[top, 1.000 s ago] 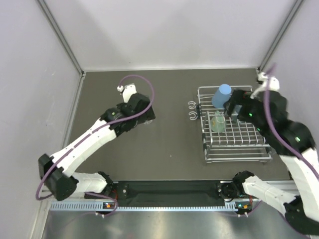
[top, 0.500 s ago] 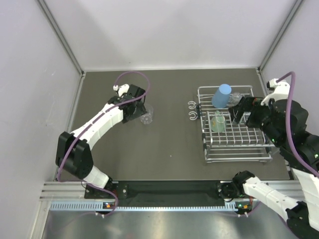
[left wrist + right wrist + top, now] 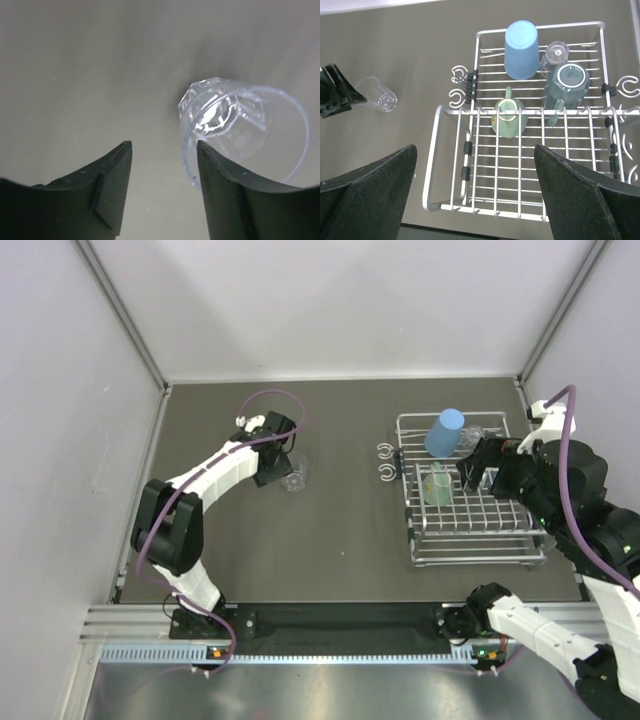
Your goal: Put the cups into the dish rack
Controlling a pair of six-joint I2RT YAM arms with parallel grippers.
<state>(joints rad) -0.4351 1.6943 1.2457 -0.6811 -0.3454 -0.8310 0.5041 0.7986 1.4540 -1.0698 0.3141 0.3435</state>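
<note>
A clear plastic tumbler [image 3: 293,478] stands upright on the dark table left of centre; it also shows in the left wrist view [image 3: 240,130]. My left gripper [image 3: 277,466] is open and empty, and the near side of the tumbler's rim is between its fingers, the right one over the mouth. The dish rack [image 3: 451,165] holds a blue tumbler [image 3: 521,42], a small clear tumbler [image 3: 556,54], a dark teal mug [image 3: 567,82] and a cream-and-green mug [image 3: 510,119]. My right gripper [image 3: 474,468] is open wide and empty above the rack.
Two curled hooks [image 3: 384,462] stick out from the rack's left side. The near half of the rack [image 3: 475,540] holds nothing. Grey walls with metal posts close in the table on three sides. The arm bases and a rail run along the near edge.
My right gripper has drawn back from the rack's far end, uncovering the small clear tumbler. My left arm swung its elbow inward and its gripper now sits at the standing tumbler.
</note>
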